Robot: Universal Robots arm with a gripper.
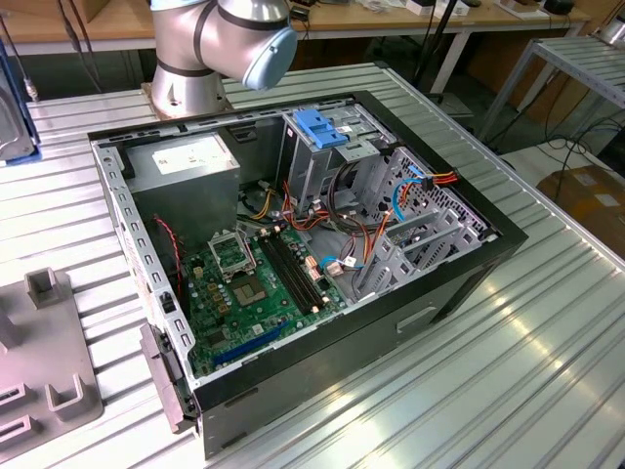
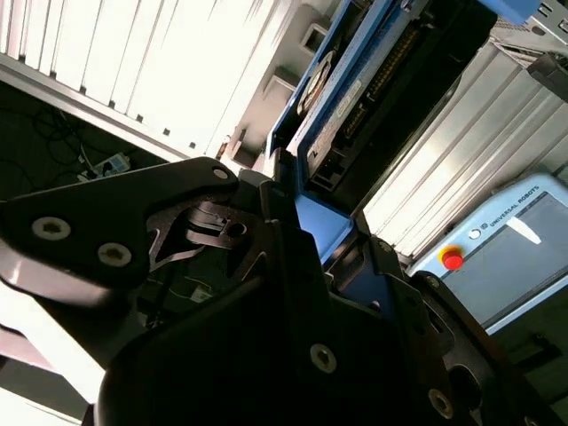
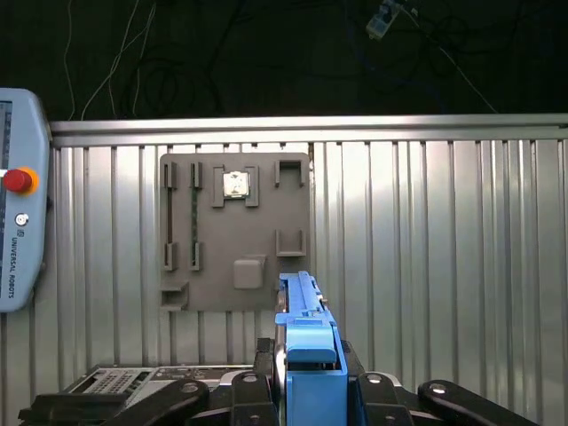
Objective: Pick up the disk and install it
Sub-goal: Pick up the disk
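Item: gripper [image 3: 311, 383], black, two-fingered. In both wrist views it is clamped shut on one end of the disk [image 2: 342, 98].

Item: disk, grey metal body with bright blue side rails and a label on its face. It is held edge-on in the air above the slatted metal table [image 1: 488, 371], outside the computer case [image 1: 342, 362]. In the first wrist view its blue rail points towards the grey holder plate [image 3: 213, 266].

Item: computer case, black, lying on its side with the side panel off, in the middle of the table. Inside are a green motherboard [image 1: 254, 283], a grey power supply [image 1: 186, 161], loose coloured cables [image 1: 356, 230] and a tall metal drive cage [image 1: 311, 166] topped by a blue latch [image 1: 320, 127].

Item: grey holder plate, flat on the table at the exterior view's left of the case. One of its recesses holds a small square chip [image 3: 235, 185].

Item: control tablet [image 2: 510, 244], pale blue-grey with a red button [image 2: 453, 259], lying at the table's edge.

Item: arm base [image 1: 195, 49], silver with a light blue cap, standing behind the case.
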